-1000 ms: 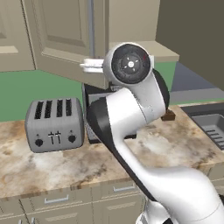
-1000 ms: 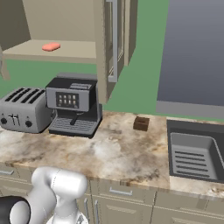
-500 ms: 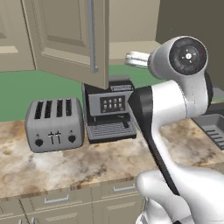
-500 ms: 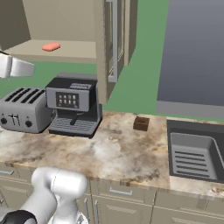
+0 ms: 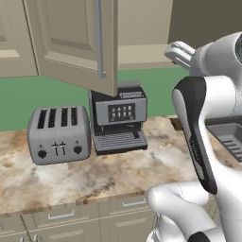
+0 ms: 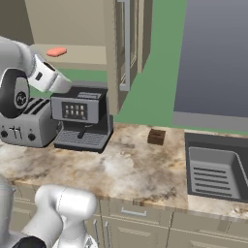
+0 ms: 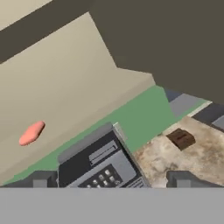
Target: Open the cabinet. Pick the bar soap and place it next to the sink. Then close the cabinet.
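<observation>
Both doors of the cabinet (image 5: pixel 71 42) hang swung out over the tabletop (image 6: pixel 140 167), their long silver handles (image 5: pixel 99 38) facing the room, so the opening step looks done and the reach for the bar soap (image 6: pixel 56 51) is the step in hand. The soap lies flat on the open cabinet shelf (image 6: pixel 77 57), above and a little left of the black coffee machine (image 6: pixel 80 118); in the hand view it sits well off to the left, so the wrist needs to swing toward it until it is centred between the tips. The gripper (image 7: pixel 111 180) has its jaws spread wide and empty, which suits a low flat bar: better to come in level with the shelf, straddle the soap across its narrow width, and close only once the tips are down beside it. The open doors' edges and the coffee machine's top crowd the approach, so the arm should stay clear of both. Below, the marbled tabletop carries a silver toaster (image 5: pixel 59 134), the coffee machine and a small dark brown block (image 6: pixel 156 136), with the sink (image 6: pixel 215 169) to the right and a green wall behind.
</observation>
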### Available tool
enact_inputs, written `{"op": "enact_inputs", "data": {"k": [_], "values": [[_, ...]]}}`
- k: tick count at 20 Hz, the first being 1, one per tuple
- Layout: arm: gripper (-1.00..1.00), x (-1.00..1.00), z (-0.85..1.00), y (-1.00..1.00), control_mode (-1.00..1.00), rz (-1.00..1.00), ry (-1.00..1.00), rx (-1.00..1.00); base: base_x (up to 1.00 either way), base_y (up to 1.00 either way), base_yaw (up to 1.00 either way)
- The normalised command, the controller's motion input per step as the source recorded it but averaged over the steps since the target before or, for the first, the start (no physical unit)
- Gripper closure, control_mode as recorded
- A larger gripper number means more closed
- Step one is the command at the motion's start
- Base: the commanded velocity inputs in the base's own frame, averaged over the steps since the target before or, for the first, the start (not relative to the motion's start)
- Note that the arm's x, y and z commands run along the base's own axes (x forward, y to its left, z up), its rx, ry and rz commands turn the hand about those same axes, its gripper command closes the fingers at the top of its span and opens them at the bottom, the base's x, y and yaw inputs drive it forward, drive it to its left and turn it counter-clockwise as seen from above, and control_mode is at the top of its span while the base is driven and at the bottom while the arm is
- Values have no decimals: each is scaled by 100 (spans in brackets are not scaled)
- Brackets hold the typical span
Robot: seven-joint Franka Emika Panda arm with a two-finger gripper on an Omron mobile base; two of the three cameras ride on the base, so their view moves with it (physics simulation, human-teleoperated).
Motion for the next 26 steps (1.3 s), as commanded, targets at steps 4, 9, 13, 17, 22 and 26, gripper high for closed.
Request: {"op": "enact_inputs", "data": {"k": [4, 9, 13, 17, 22, 26], "values": [[-100, 45, 0, 0, -100, 3, 0, 40, 0, 0, 0], [-100, 33, 0, 19, -100, 13, 0, 35, 0, 0, 0], [-100, 26, 0, 40, -100, 21, -1, 30, 0, 0, 0], [-100, 15, 0, 47, -100, 34, 0, 21, 0, 0, 0], [-100, 11, 0, 21, -100, 34, 0, 7, 0, 0, 0], [-100, 23, 0, 6, -100, 25, 0, 2, 0, 0, 0]]}}
